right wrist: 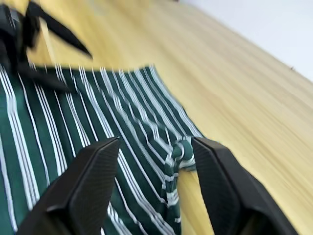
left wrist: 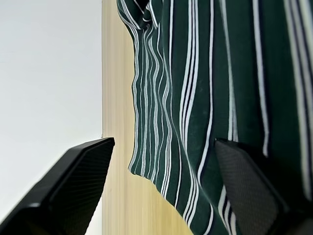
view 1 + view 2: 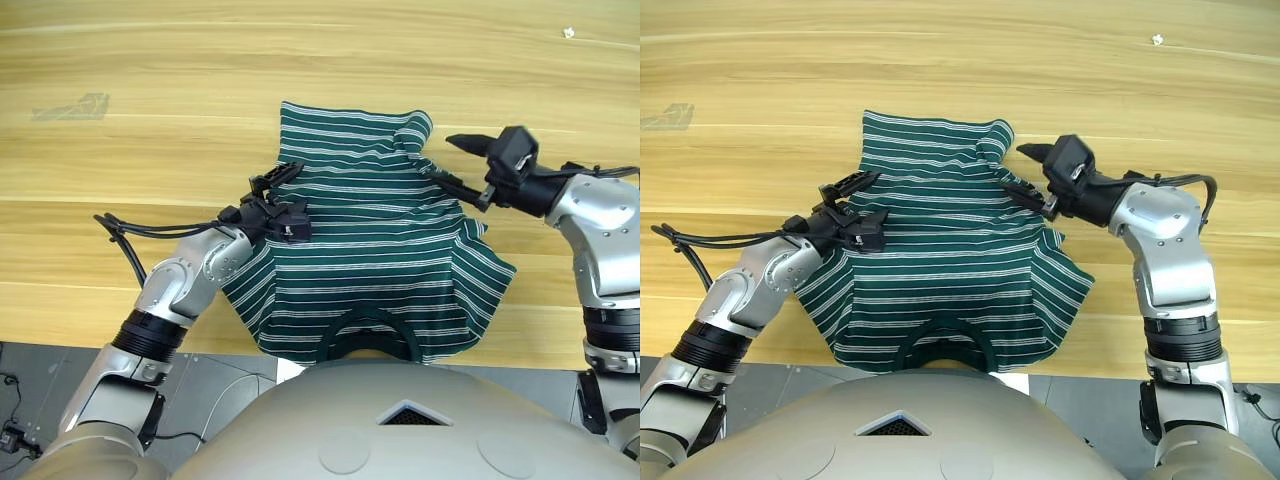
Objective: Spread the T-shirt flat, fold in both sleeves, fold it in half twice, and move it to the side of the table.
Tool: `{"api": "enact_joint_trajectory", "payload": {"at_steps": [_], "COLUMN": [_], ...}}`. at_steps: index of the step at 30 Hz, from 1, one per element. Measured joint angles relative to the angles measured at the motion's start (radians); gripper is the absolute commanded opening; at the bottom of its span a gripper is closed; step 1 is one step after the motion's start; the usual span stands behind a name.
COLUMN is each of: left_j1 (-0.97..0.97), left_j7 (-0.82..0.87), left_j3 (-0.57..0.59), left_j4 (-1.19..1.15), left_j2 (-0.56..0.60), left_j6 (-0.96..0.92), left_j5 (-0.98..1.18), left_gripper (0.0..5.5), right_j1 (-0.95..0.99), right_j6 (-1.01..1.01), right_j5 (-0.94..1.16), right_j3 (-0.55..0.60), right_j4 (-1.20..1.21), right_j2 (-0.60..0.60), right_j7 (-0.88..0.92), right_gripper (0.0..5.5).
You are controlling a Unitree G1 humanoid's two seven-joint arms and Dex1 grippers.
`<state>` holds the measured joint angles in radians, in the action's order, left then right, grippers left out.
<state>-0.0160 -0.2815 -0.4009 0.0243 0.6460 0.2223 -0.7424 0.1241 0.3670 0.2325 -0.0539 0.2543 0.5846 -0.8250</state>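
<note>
Pale wood-plank worktop [image 3: 150,60], with grey floor [image 3: 40,370] below its near edge.

Shirt [image 3: 370,250]: dark green with thin white stripes. It lies at the near middle of the worktop, collar [image 3: 365,325] nearest at the worktop's near edge, hem on the far side. Not flat: creases run across the body, and the right side flares out into a loose point.

Left hand [image 3: 285,195]: over the shirt's left side, about mid-length. Fingers spread wide and gripping nothing. In the wrist view, the shirt's rippled edge lies between them. Cannot tell if either finger touches the cloth.

Right hand [image 3: 455,163]: a little farther out, at the shirt's right edge near the far corner. Also wide open and holding nothing.

Far right corner of the hem [image 3: 415,125]: bunched and raised. The rest of the hem runs fairly straight.

Small white speck [image 3: 567,33] on the worktop at far right, well apart from the shirt.
</note>
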Motion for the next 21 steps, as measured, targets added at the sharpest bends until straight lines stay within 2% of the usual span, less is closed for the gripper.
{"api": "enact_joint_trajectory", "payload": {"at_steps": [3,7,11,21], "left_j1": [-0.002,-0.010,-0.026,-0.028], "left_j7": [0.003,0.014,0.016,0.018], "left_j3": [0.000,-0.001,-0.005,-0.007], "left_j4": [-0.003,-0.015,-0.019,-0.022], "left_j2": [-0.004,-0.007,-0.011,-0.016], "left_j6": [0.000,0.002,0.002,-0.001], "left_j5": [-0.001,-0.006,-0.010,-0.010], "left_gripper": [3.83,3.83,3.83,3.83], "right_j1": [0.060,0.215,0.338,0.243], "right_j6": [-0.013,-0.261,-0.417,-0.455], "right_j5": [-0.049,-0.367,-0.473,-0.473], "right_j3": [0.003,-0.137,-0.240,-0.255], "right_j4": [-0.053,-0.418,-0.666,-0.652], "right_j2": [-0.010,-0.034,-0.111,-0.095], "right_j7": [0.076,0.310,0.345,0.254], "right_gripper": [2.70,2.70,2.70,2.70]}}
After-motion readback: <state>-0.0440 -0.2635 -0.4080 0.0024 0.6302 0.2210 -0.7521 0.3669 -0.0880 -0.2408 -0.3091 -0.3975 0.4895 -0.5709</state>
